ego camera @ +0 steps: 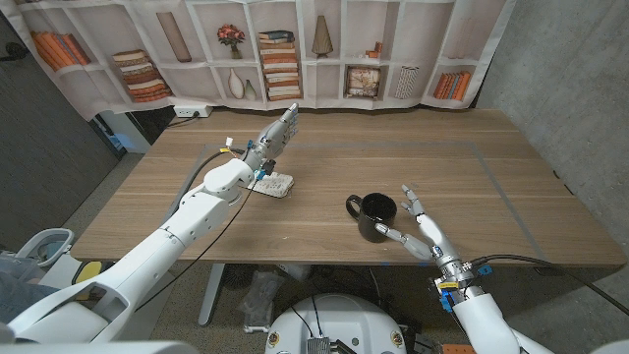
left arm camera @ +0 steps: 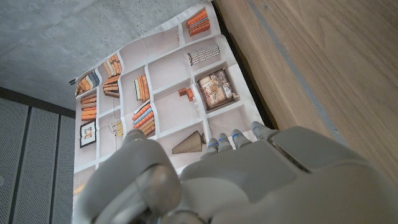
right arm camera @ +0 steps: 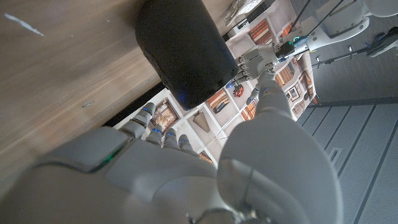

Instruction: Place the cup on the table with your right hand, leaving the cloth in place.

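The black cup [ego camera: 375, 216] stands upright on the wooden table [ego camera: 472, 167], handle towards the robot's left. My right hand [ego camera: 421, 228] is just beside it on the near right, fingers spread and holding nothing; one fingertip is near the cup's lower side. In the right wrist view the cup [right arm camera: 183, 50] stands past my right hand [right arm camera: 186, 168], whose thumb ends beside the cup, with a gap between them. A small white cloth [ego camera: 276, 183] lies left of the cup, partly under my left wrist. My left hand [ego camera: 278, 130] is raised above the table, fingers straight, empty; the left wrist view shows its palm side.
A printed bookshelf backdrop [ego camera: 295, 49] hangs along the table's far edge, with a white power strip [ego camera: 192, 111] at its foot. A thin marked outline [ego camera: 491, 177] runs across the tabletop. A concrete wall [ego camera: 570, 69] stands to the right.
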